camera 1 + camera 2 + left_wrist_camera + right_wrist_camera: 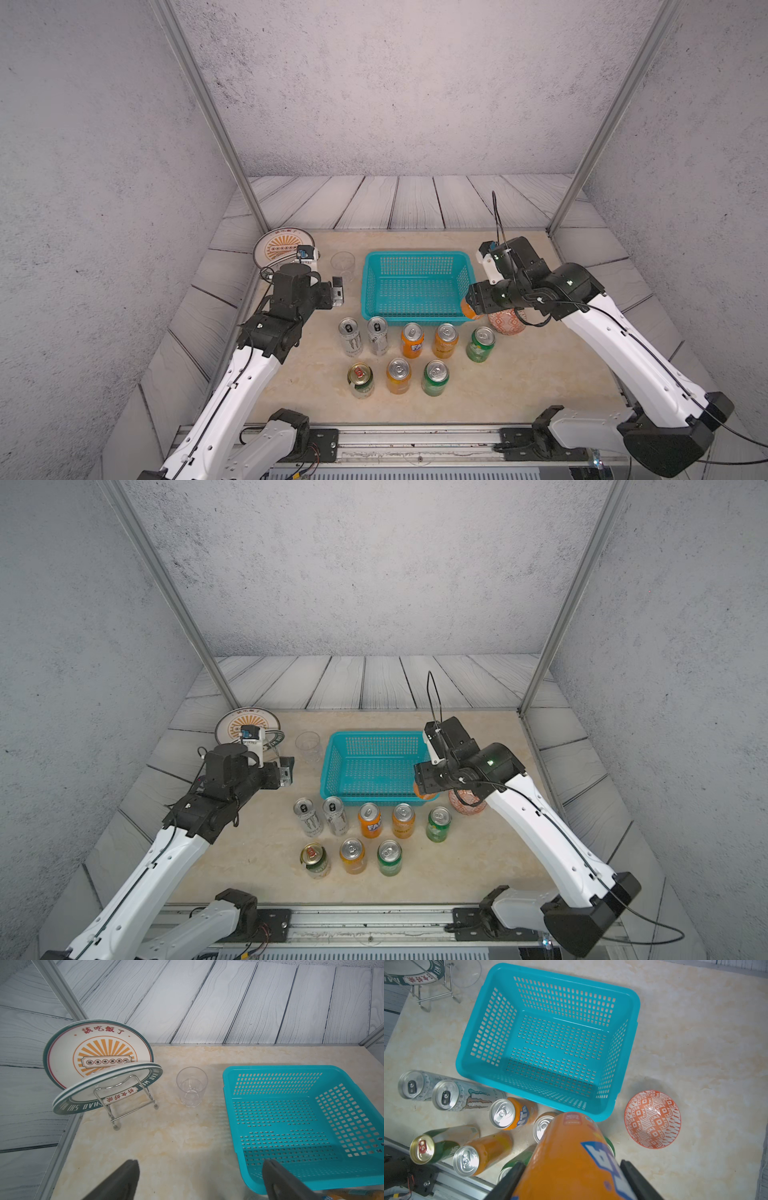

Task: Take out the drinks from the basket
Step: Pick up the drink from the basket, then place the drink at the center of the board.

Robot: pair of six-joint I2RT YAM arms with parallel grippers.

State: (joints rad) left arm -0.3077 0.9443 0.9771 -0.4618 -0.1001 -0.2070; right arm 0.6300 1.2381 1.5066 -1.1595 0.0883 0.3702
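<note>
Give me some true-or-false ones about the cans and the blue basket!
1. The basket has no cans inside. True.
2. The right jaws hold a green can. False: they hold an orange can.
3. The left jaws are open and empty. True.
4. The clear cup sits inside the basket. False: it stands on the table beside the basket.
5. The gold-topped can stands upright on the table. True.

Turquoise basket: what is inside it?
Nothing: the basket shows a bare mesh floor in the right wrist view. In both top views the right gripper, shut on an orange can, covers its near right corner.
</note>
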